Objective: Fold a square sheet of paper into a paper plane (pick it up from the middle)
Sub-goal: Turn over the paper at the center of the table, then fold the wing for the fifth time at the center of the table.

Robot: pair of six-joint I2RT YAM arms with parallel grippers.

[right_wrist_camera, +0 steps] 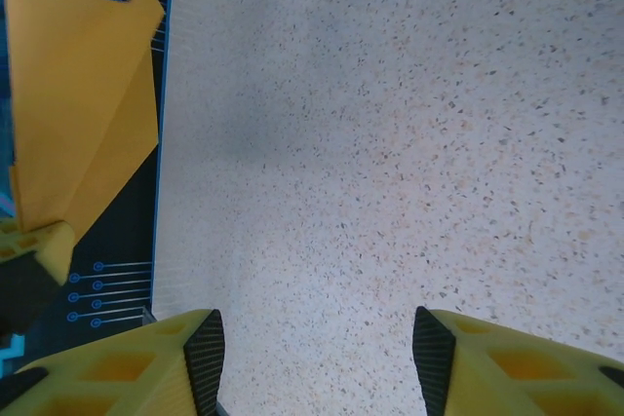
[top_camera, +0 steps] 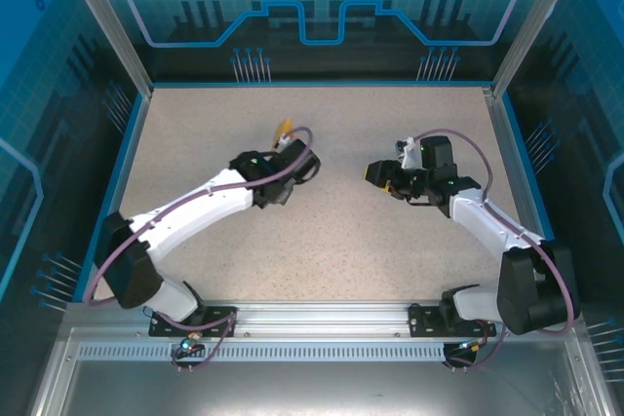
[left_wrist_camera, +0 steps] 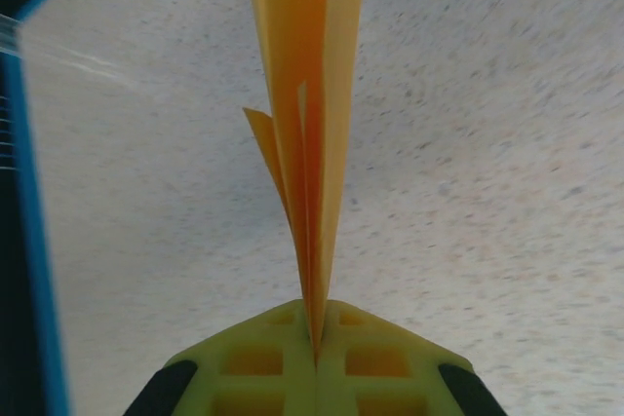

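The left gripper (left_wrist_camera: 317, 362) is closed on 1 edge of the paper plane (left_wrist_camera: 310, 133), holding it above the table (left_wrist_camera: 487, 192), and the right gripper (right_wrist_camera: 317, 348) stands open and empty nearby, so this single thin pinch may let the folded layers spread or slip out.

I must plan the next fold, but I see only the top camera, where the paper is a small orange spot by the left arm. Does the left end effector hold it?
Observer: Yes. The left wrist view shows the left end effector shut on the paper, several folded layers pinched together.
Operator: And the right one?
Observer: The right end effector is open and holds nothing; bare table lies under it.
Operator: What shape has the paper?
Observer: From the right wrist view, a folded triangle, narrowing toward the grip.
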